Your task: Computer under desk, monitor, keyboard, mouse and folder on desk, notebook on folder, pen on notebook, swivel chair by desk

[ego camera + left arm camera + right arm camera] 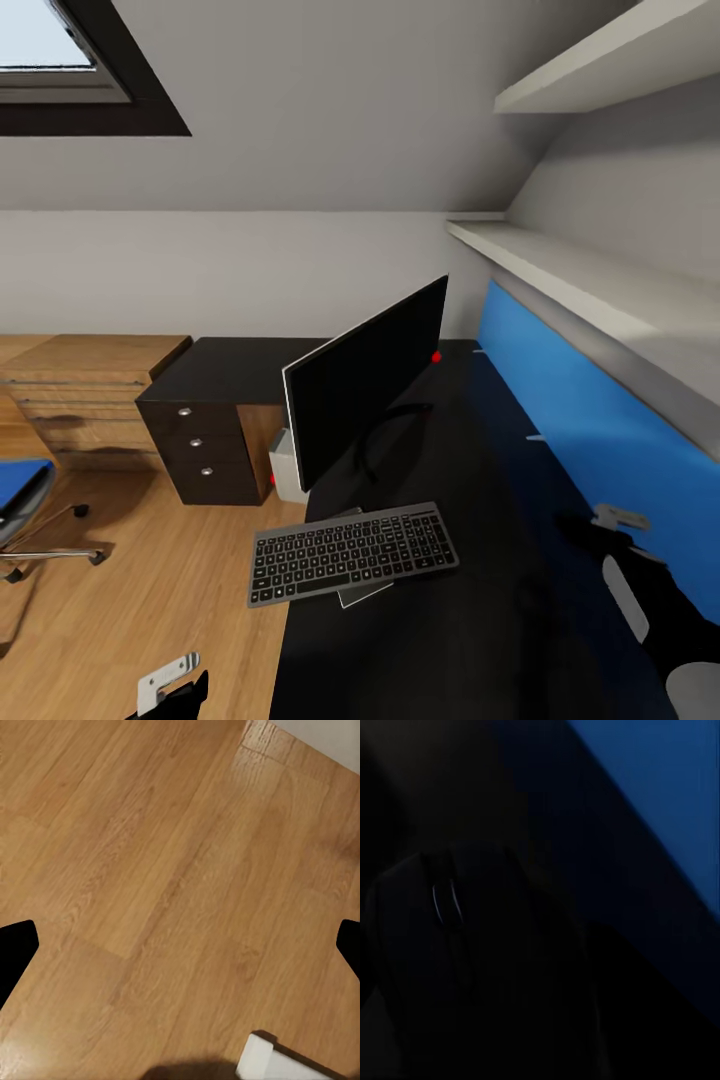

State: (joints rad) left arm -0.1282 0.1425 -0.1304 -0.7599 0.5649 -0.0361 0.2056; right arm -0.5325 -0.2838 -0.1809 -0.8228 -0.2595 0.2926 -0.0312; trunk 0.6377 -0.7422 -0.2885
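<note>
The black monitor stands on the glossy black desk. In front of it lies the keyboard, its left end past the desk edge. A thin grey corner that looks like the notebook pokes out from under it. The light grey computer sits under the desk beside the drawer unit. My right gripper hovers low over the desk; the black mouse lies very close under it, fingers lost in the dark. The swivel chair carries the blue folder. Left gripper hangs open over the floor.
Low oak cabinets line the back wall left of the desk. A blue wall panel and white shelves run along the desk's right side. Oak floor lies between chair and desk. A white corner shows near the left gripper.
</note>
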